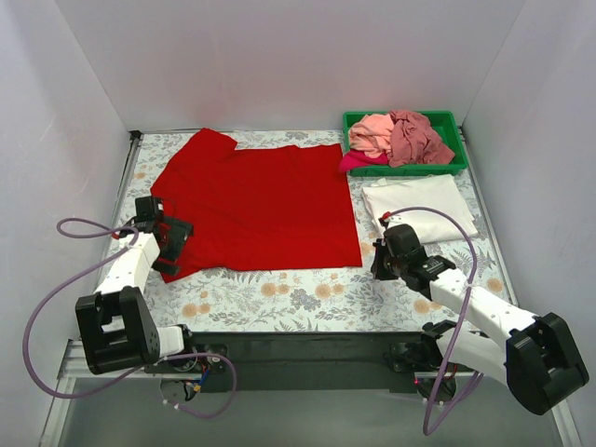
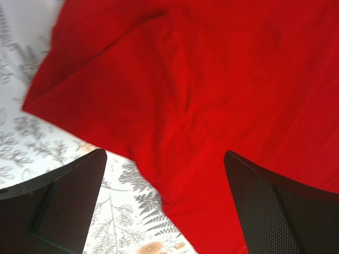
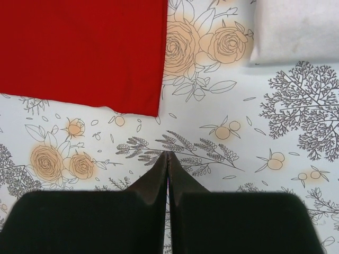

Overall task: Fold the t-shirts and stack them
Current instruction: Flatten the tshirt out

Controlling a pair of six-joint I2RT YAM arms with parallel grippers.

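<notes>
A bright red t-shirt point(image 1: 261, 205) lies spread flat on the flowered table cloth, its sleeve toward the back left. My left gripper point(image 1: 170, 244) is open, its jaws straddling the shirt's near left sleeve and side edge point(image 2: 175, 159). A folded white t-shirt point(image 1: 419, 207) lies at the right. Pink, dusty rose and magenta shirts point(image 1: 400, 138) are piled in the green tray point(image 1: 450, 167). My right gripper point(image 1: 380, 261) is shut and empty, hovering over bare cloth just right of the red shirt's near right corner point(image 3: 153, 108).
The white shirt's corner point(image 3: 296, 29) shows at the top right of the right wrist view. White walls close in the table on the left, back and right. Purple cables loop beside both arm bases.
</notes>
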